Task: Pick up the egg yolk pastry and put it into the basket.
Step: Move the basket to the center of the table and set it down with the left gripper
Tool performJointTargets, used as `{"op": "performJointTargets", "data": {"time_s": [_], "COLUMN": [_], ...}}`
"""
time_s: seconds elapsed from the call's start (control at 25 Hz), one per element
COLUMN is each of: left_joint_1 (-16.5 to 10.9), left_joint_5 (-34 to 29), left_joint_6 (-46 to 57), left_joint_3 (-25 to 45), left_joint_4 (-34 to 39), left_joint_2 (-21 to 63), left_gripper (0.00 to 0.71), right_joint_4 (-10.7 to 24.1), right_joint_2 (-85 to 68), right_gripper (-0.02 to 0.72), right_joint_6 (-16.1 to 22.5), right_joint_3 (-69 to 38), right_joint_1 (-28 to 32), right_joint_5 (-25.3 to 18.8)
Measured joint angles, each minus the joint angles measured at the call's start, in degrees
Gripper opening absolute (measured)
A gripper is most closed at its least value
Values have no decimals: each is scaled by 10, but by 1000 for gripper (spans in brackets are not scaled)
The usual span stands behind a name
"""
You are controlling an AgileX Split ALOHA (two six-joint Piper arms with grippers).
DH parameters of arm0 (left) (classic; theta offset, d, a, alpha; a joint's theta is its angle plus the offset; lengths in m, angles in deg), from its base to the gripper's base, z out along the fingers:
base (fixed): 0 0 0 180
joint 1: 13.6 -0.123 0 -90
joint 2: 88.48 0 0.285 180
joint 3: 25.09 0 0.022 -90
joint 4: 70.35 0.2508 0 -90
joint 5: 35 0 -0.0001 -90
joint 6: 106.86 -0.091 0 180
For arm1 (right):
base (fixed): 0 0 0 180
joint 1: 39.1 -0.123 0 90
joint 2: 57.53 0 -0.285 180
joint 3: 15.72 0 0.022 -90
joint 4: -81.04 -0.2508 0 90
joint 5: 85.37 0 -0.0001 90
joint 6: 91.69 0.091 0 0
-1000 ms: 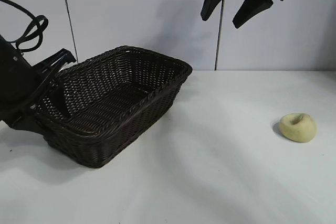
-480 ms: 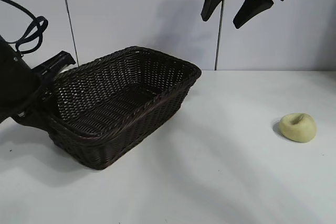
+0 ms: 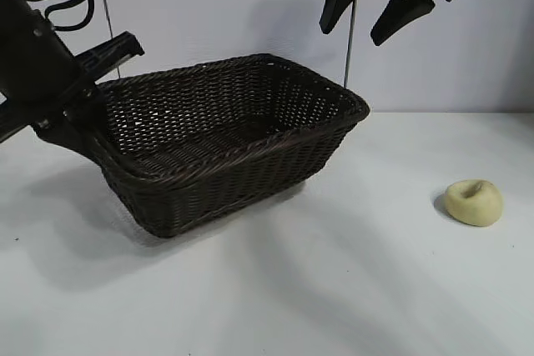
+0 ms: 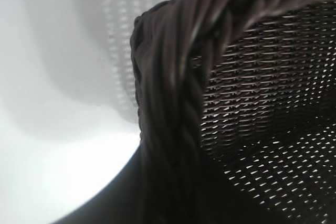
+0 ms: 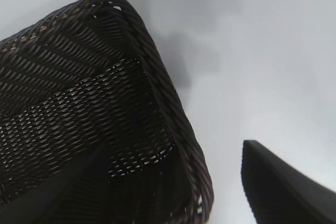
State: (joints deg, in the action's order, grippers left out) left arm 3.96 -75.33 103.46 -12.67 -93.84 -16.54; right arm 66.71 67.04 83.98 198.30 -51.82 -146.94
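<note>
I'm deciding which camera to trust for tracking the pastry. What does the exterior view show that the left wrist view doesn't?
Only the exterior view shows the egg yolk pastry lying on the table well away from the basket, the left tool clamped on the basket's end rim and tilting it, and the right tool open, high above. Only the left wrist view shows the braided rim up close. Both share the basket.

left claw [image 3: 83, 110] clamped, right claw [image 3: 373, 16] agape
</note>
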Motion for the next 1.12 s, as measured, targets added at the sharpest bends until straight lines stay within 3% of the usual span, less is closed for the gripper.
{"op": "performJointTargets", "data": {"time_s": [0.24, 0.56, 0.76, 0.88, 1.12], "left_joint_1": [0, 0, -2, -16, -70], "left_joint_5": [-56, -173, -207, -215, -228], "left_joint_6": [-92, -246, -303, -342, -392], "left_joint_3": [-34, -154, -201, -208, -209], "left_joint_4": [3, 11, 13, -19, -80], "left_joint_2": [-21, -92, -130, -142, -149], "left_gripper": [98, 98, 98, 98, 98], "right_joint_4": [0, 0, 1, 1, 1], "right_joint_2": [0, 0, 0, 0, 0], "right_gripper": [516, 516, 516, 516, 516], "right_joint_6": [0, 0, 0, 0, 0], "right_joint_3": [0, 0, 0, 0, 0], "right_joint_1": [0, 0, 0, 0, 0], "right_joint_5": [0, -4, -7, -13, -15]}}
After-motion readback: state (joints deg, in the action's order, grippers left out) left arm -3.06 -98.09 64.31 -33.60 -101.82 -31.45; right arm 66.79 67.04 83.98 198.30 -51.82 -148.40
